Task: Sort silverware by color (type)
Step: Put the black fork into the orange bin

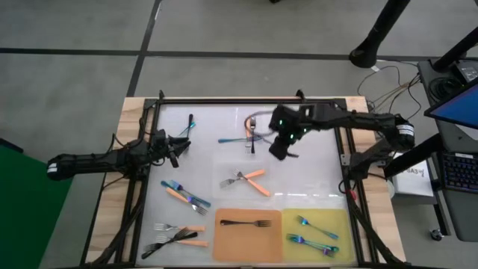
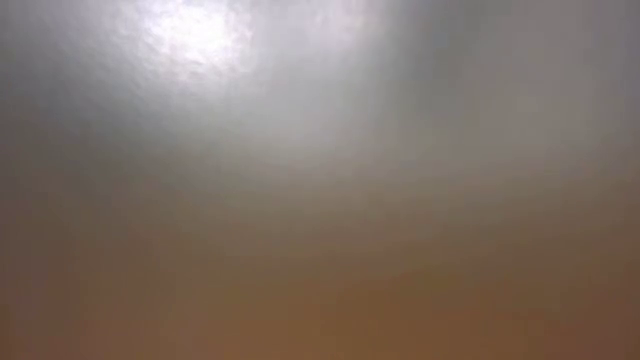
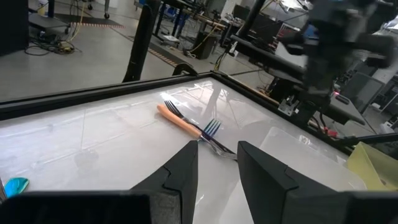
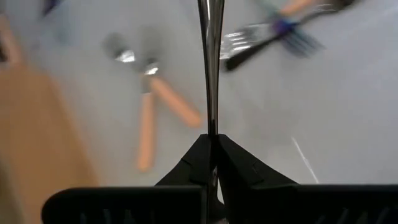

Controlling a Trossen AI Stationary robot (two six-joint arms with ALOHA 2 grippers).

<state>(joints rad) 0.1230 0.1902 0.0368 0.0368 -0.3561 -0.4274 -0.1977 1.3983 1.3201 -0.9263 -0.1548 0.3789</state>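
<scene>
My right gripper [image 1: 278, 149] hovers over the table's middle-far part, shut on a dark metal fork [image 4: 211, 62] seen edge-on. Two orange-handled forks [image 1: 248, 179] lie crossed on the white table below it. More forks lie near the far edge [image 1: 250, 131], at the left [image 1: 187, 196] and at the near left corner [image 1: 175, 235]. A black fork [image 1: 246, 223] lies on the orange mat [image 1: 224, 243]. Iridescent forks [image 1: 314, 226] lie on the yellow mat [image 1: 340, 220]. My left gripper [image 3: 214, 165] is open at the table's left, holding nothing. My right gripper pinches the dark fork between its two fingers [image 4: 196, 158], at a thin stretch of its shaft [image 4: 211, 127]. The fork runs straight on past the fingertips, along the fingers. It is lifted clear of the table. Which end is held, I cannot tell.
A black frame [image 1: 246, 101] runs around the white table top. The left wrist view shows an orange-handled fork [image 3: 180, 121] crossed with a blue one [image 3: 211, 127] ahead of the open fingers. The low view shows only a blur. Cables and a keyboard lie beyond the right edge.
</scene>
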